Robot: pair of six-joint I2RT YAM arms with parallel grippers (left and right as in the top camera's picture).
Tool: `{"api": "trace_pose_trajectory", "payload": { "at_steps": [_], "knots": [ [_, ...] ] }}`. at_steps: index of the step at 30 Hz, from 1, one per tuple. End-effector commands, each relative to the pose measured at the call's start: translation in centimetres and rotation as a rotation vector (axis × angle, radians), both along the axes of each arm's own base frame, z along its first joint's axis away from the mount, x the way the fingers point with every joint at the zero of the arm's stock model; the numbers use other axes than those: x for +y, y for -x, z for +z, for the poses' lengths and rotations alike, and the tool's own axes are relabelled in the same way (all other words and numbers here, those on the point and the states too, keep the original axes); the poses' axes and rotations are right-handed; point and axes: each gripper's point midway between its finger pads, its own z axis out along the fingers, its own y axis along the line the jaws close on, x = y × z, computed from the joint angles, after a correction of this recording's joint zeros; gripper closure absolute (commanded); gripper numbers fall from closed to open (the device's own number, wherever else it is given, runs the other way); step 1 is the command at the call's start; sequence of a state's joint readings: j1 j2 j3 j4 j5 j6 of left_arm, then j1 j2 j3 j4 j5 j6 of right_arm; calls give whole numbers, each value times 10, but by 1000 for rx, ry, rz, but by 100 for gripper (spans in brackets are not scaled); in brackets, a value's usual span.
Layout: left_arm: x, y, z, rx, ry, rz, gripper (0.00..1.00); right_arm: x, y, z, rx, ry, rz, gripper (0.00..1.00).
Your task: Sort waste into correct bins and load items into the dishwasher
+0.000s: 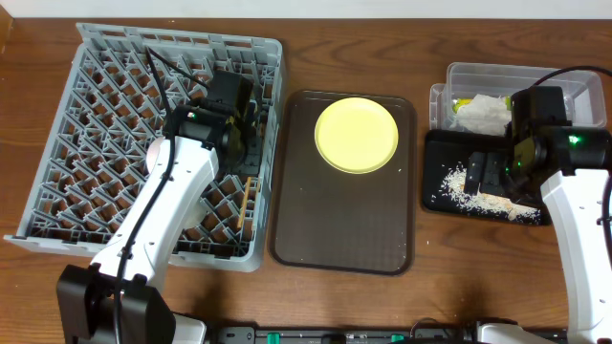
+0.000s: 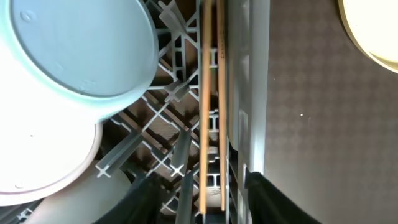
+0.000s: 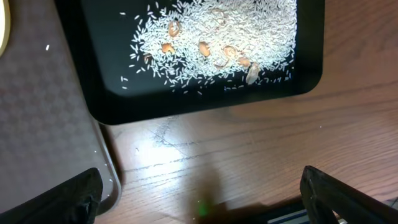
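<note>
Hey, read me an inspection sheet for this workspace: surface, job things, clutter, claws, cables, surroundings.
Surface: wooden table, faint scratches by the black tray.
Job's things: light blue bowl, white bowl, chopsticks in grey rack; yellow plate on brown tray; napkin, wrapper in clear tub; rice crumbs in black tray.
Clutter: nothing seen.
Claws: left claw open above chopsticks; right claw open above black tray.
Cables: black cable over rack; another over tub.
Surroundings: pale strip beyond table's far edge.
</note>
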State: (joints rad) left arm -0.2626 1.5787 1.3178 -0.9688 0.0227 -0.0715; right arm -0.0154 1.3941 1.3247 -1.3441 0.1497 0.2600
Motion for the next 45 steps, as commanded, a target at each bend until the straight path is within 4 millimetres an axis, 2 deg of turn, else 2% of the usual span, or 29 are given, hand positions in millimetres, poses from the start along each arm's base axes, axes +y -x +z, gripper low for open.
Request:
{"api": "trace_pose_trajectory", "payload": {
  "at_steps": [1, 3, 7, 13, 18, 22, 26, 31, 36, 40, 43, 44, 45],
  "knots": [
    [-2, -5, 12, -38, 5, -5, 51, -3, 1, 1, -2, -1, -13, 1],
    [-11, -8, 21, -73, 35, -26, 49, -3, 1, 1, -2, -1, -13, 1],
    [-53, -19, 40, -177, 151, -135, 48, -3, 1, 1, -3, -2, -13, 1],
    [-119, -32, 43, -290, 193, -322, 30, -3, 1, 1, -3, -2, -13, 1],
    [-173, -30, 17, -294, 200, -465, 23, -3, 1, 1, -3, -2, -13, 1],
    [-207, -23, -18, -255, 187, -555, 21, -3, 1, 1, -3, -2, -13, 1],
    [-231, -19, -52, -231, 172, -626, 21, -3, 1, 1, -3, -2, -13, 1],
    [-243, -25, -81, -225, 170, -638, 21, -2, 1, 1, -3, -8, -12, 1],
    [-239, -23, -108, -174, 136, -634, 21, -2, 1, 1, -3, -9, -12, 1],
    [-230, -6, -124, -84, 105, -633, 22, -2, 1, 1, -3, -9, -12, 1],
    [-223, 13, -132, -5, 74, -647, 34, -2, 0, 1, -5, -9, -12, 1],
    [-221, 21, -134, 26, 67, -654, 35, -2, 0, 1, -5, -9, -12, 1],
    [-220, 34, -136, 70, 63, -668, 40, -2, 0, 1, -5, -9, -12, 1]
  ]
}}
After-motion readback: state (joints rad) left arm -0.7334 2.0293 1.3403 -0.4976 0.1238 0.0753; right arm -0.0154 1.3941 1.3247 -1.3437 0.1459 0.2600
